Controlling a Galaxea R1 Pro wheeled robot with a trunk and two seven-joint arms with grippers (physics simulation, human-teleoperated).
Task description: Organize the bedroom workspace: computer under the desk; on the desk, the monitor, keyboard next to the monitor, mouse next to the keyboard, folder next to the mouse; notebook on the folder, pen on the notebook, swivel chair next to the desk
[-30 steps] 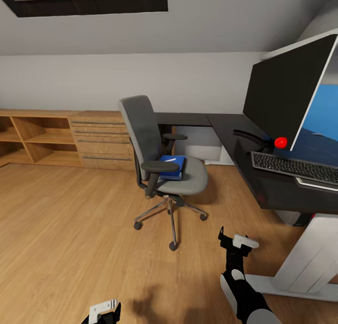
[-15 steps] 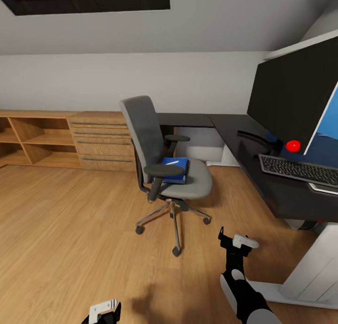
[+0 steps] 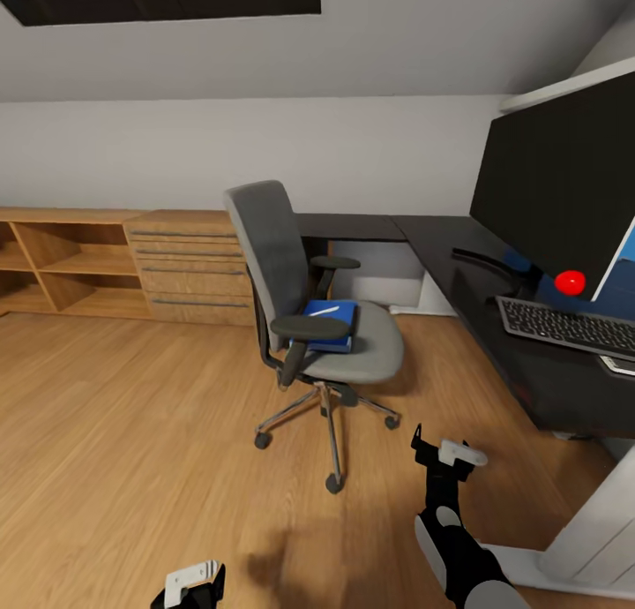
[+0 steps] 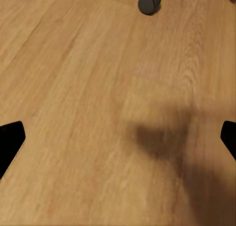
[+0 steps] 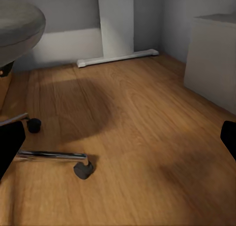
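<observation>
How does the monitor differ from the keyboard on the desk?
The monitor stands upright on a stand; the keyboard lies flat. The monitor is much larger and plain black with a red dot; the keyboard is slim, with rows of dark keys. Both sit on the desk.

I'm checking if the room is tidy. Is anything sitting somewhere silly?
Yes. A blue folder with a white pen on top lies on the seat of the swivel chair, not on the desk, where the monitor and keyboard stand. Nothing looks spilled or broken.
</observation>
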